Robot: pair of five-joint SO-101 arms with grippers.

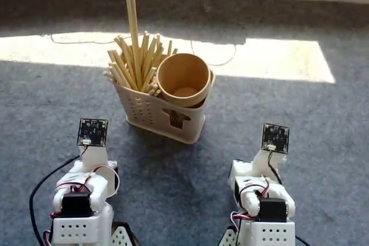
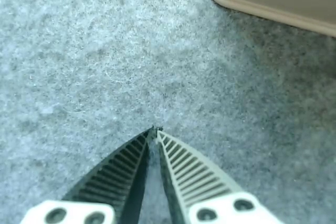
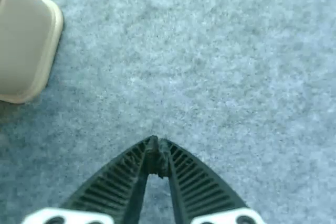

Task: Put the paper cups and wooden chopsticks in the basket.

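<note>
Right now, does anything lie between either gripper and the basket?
Nothing visible does. Only carpet separates the left gripper and the right gripper from the basket, which already holds the paper cups and chopsticks.

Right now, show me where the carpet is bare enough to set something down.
Bare carpet lies between the left arm and right arm, in front of the basket. More lies on either side of the basket. Crowded: the basket itself, packed with chopsticks and paper cups.
</note>
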